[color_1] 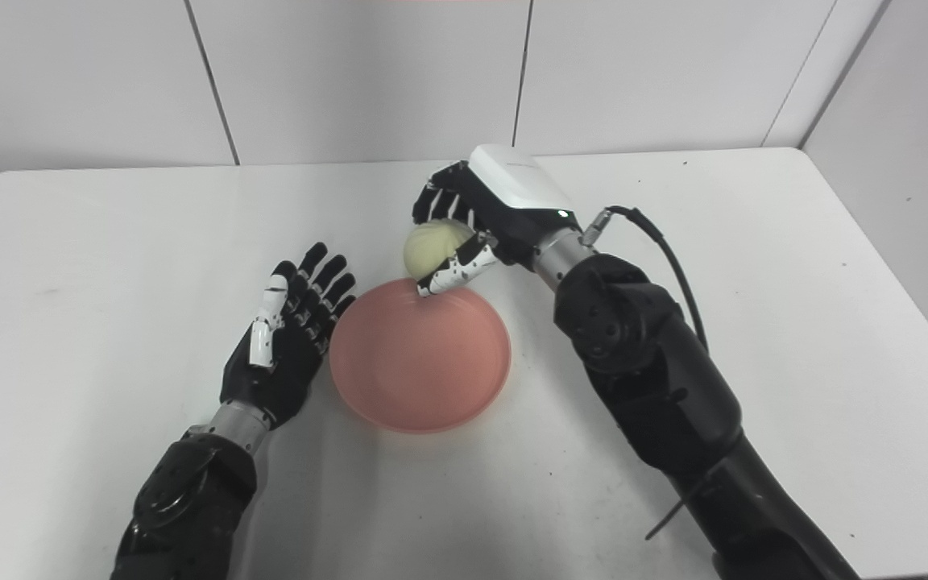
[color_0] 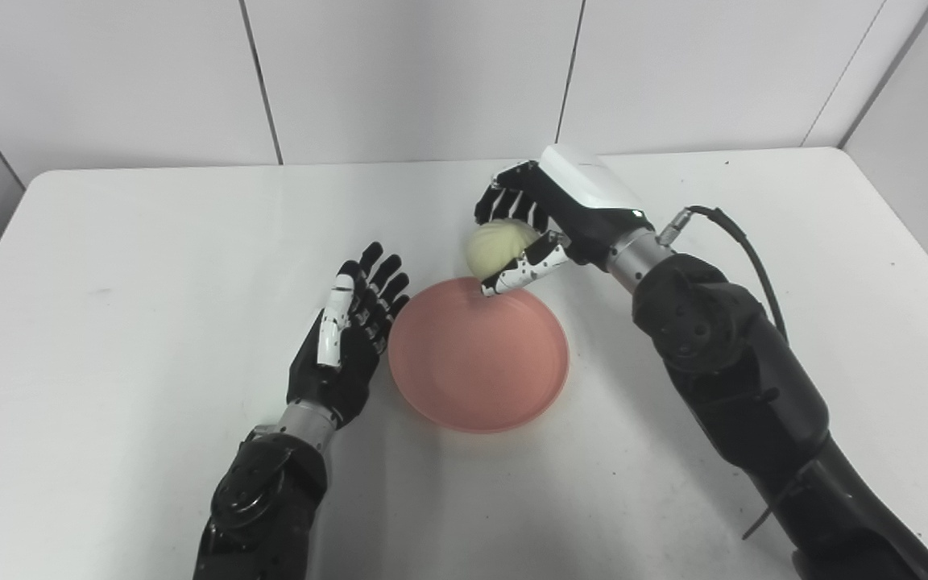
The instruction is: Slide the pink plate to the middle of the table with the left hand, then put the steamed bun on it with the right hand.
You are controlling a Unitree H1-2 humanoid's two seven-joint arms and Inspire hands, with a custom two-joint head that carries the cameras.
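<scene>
Pink plate (color_0: 478, 354) unlabelled, right hand (color_0: 540, 221) fingers pinching steamed bun (color_0: 498, 244), left hand (color_0: 347, 338) fingers spread

One pink plate (color_0: 478, 354) sits on the one white surface (color_0: 150, 242). There is one steamed bun (color_0: 496, 246), pale and round. Two robot hands are in view: one left hand (color_0: 347, 334) and one right hand (color_0: 532, 225). One black cable (color_0: 742, 242) loops off the right arm. That makes one plate, one bun, two hands, one cable, one surface.
</scene>
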